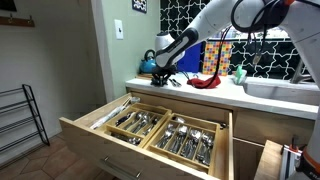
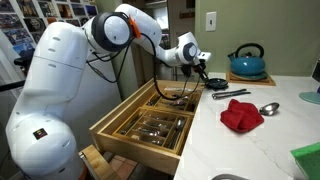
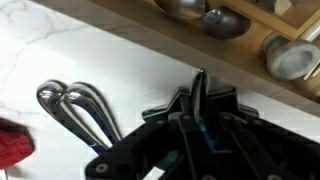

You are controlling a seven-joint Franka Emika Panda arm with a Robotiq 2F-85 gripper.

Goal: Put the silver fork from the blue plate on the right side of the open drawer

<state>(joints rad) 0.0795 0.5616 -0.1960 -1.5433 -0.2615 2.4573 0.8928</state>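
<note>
My gripper (image 3: pixel 197 92) hangs low over the white counter, close to the edge above the open drawer. Its fingertips are closed on something thin. It shows in both exterior views (image 1: pixel 166 70) (image 2: pixel 198 74). The wide light-wood drawer (image 1: pixel 92 118) (image 2: pixel 112 128) is pulled out below the counter, and its divider trays hold silver cutlery (image 1: pixel 185 138) (image 2: pixel 160 125). In the wrist view a silver utensil with long looped prongs (image 3: pixel 75 108) lies on the counter beside the gripper. I cannot tell if it is the fork. A blue plate is partly in view.
A blue kettle (image 1: pixel 150 63) (image 2: pixel 247 62) stands at the back of the counter. A red cloth (image 1: pixel 205 82) (image 2: pixel 240 115), a spoon (image 2: pixel 268 107) and dark utensils (image 2: pixel 230 93) lie on the counter. A sink (image 1: pixel 285 92) is set into it. A narrow pull-out (image 1: pixel 268 162) stands open beside the drawer.
</note>
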